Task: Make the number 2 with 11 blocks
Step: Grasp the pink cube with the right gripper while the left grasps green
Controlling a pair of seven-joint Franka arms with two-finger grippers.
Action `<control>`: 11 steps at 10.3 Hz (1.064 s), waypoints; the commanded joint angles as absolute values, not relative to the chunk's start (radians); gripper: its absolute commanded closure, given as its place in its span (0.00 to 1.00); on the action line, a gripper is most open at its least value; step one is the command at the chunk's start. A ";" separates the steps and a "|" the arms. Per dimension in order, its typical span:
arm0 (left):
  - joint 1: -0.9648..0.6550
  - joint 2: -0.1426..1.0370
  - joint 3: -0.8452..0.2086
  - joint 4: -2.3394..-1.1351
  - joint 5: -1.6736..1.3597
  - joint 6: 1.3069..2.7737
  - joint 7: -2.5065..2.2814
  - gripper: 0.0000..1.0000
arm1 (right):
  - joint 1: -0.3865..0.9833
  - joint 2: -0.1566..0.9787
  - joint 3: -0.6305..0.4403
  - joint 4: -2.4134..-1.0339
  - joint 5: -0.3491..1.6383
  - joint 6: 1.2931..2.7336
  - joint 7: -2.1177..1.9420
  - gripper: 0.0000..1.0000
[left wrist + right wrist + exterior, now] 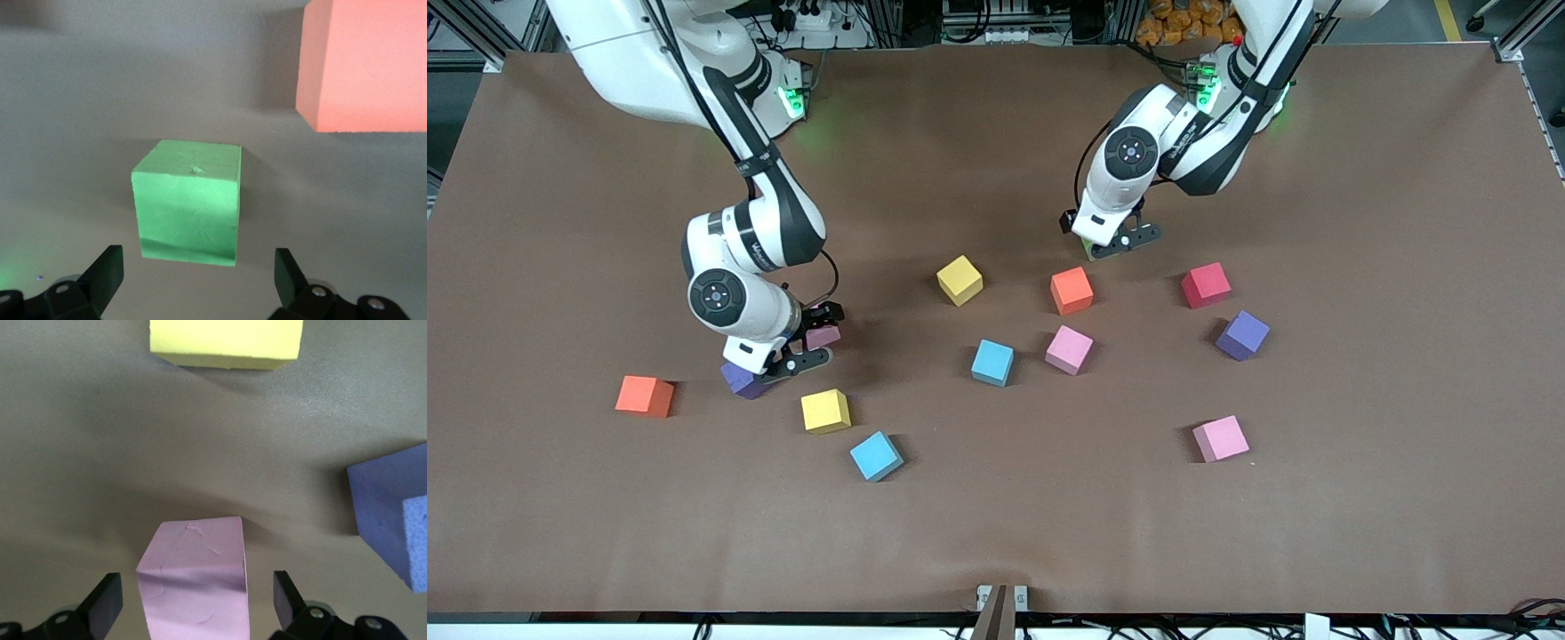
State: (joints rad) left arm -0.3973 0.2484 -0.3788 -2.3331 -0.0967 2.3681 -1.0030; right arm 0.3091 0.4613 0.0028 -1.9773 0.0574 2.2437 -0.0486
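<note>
Blocks [992, 362] lie scattered across the tabletop [996, 533], no digit begun; I hold the left end effector [197, 270] spread around a green cube [189, 203], right end effector [197, 600] spread around a pink cube [195, 580].

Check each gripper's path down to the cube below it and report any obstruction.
Nothing visible blocks either. The left gripper is open over the green cube, with the orange cube off to one side. The right gripper is open around the pink cube; the purple cube and yellow cube lie apart.
</note>
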 commanded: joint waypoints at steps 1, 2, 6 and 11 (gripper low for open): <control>-0.399 0.261 -0.379 -2.338 -0.063 2.384 -1.014 0.00 | 0.325 0.468 -0.003 -2.013 0.071 2.295 -0.063 0.00; -0.399 0.273 -0.379 -2.338 -0.037 2.385 -1.014 0.00 | 0.330 0.471 -0.003 -2.031 0.071 2.327 -0.063 0.00; -0.393 0.317 -0.379 -2.329 -0.009 2.405 -1.012 0.00 | 0.322 0.466 -0.005 -2.080 0.069 2.396 -0.113 0.20; -0.388 0.324 -0.377 -2.329 0.002 2.407 -0.997 1.00 | 0.307 0.418 -0.008 -2.088 0.069 2.376 -0.137 0.76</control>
State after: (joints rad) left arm -0.3927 0.3183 -0.3760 -2.3327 -0.0220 2.3967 -1.0012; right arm 0.3136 0.4717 -0.0094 -2.0620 0.0574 2.3851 -0.1156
